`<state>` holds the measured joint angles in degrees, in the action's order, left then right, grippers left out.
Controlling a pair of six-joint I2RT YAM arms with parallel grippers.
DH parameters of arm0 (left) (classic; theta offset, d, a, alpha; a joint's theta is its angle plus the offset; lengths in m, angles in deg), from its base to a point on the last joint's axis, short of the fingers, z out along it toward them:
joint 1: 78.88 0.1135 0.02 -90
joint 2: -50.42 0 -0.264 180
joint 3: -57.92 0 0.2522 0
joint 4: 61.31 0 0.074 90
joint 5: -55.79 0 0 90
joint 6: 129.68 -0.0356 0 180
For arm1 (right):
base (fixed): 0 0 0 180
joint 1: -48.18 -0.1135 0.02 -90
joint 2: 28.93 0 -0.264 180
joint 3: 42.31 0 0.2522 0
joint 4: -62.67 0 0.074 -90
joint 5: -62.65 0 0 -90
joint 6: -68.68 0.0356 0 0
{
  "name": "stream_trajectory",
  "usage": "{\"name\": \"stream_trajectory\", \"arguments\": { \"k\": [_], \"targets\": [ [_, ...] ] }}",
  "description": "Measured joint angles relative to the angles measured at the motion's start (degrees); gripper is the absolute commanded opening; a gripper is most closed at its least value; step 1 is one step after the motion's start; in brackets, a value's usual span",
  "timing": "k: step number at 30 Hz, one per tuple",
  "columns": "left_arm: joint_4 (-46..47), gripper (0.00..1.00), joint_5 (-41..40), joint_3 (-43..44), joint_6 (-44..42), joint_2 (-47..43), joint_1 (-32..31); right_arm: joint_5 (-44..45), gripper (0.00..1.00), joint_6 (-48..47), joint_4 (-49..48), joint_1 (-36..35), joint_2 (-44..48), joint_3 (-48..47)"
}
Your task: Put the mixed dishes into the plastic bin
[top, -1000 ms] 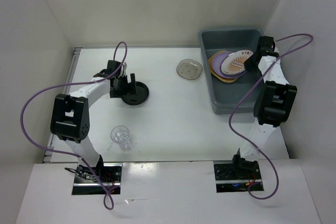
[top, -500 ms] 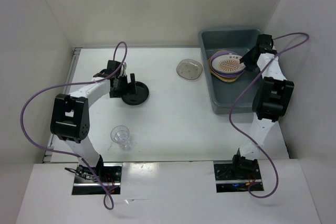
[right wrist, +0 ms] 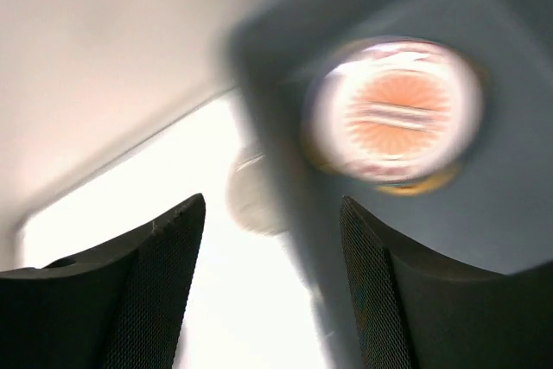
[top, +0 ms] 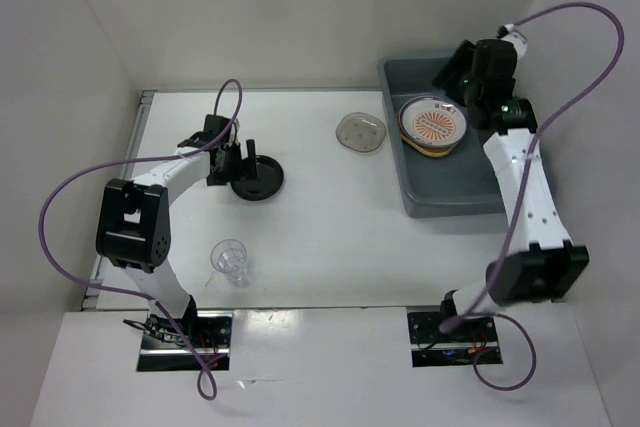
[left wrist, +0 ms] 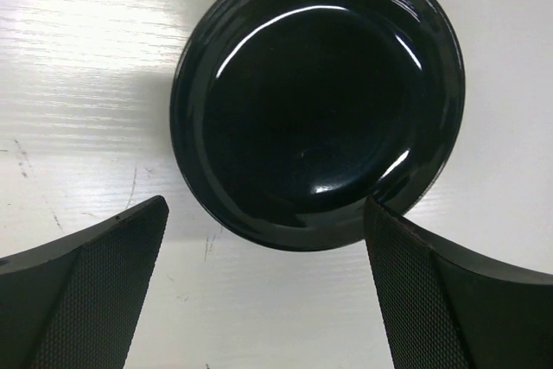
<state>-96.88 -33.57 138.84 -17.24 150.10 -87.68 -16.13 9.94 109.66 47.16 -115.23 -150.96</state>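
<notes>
The white table [top: 320, 237] carries it all. At its far right sits the big grey-blue plastic bin [top: 455, 187]. A stack of plates lies flat in it, with the white plate with orange sunburst pattern [top: 432, 122] on top and a tan plate [top: 428, 151] peeking out under it. The right hand [right wrist: 270, 205] hangs above the bin's far end, fingers apart and holding nothing (its own picture is very blurry).

Three dishes wait out on the table. The small black dish [left wrist: 315, 101] lies on the left side, right in front of the left hand [left wrist: 265, 206]. That hand is open, and the dish's near rim sits between its two fingers — I think it needs to draw back and let the right hand take the dish. The dish is round, so any side works. The left arm is much nearer to it than the right.

The small smoky translucent dish [top: 360, 132] lies between the black dish and the bin — a low carry could bump it. The clear glass cup [top: 231, 259] stands near the front, well apart.
</notes>
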Motion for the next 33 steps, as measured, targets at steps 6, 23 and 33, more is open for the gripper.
{"name": "stream_trajectory", "arguments": {
  "k": [6, 23, 33],
  "targets": [
    [-0.15, 1.00, -4.52, 0.00, 0.42, -1.09, 0.00, -6.21, 0.69, -3.37, -2.05, -22.49, 7.02, 6.45],
    [-0.55, 1.00, -14.56, -1.62, 6.05, -17.27, 13.70, -18.45, 0.61, -6.29, -1.27, -53.81, -16.90, 2.82],
    [-0.57, 1.00, -15.58, -2.99, 6.32, -17.29, 13.77, -22.62, 0.56, -10.54, 1.09, -57.68, -23.08, 0.72]
  ]
}}
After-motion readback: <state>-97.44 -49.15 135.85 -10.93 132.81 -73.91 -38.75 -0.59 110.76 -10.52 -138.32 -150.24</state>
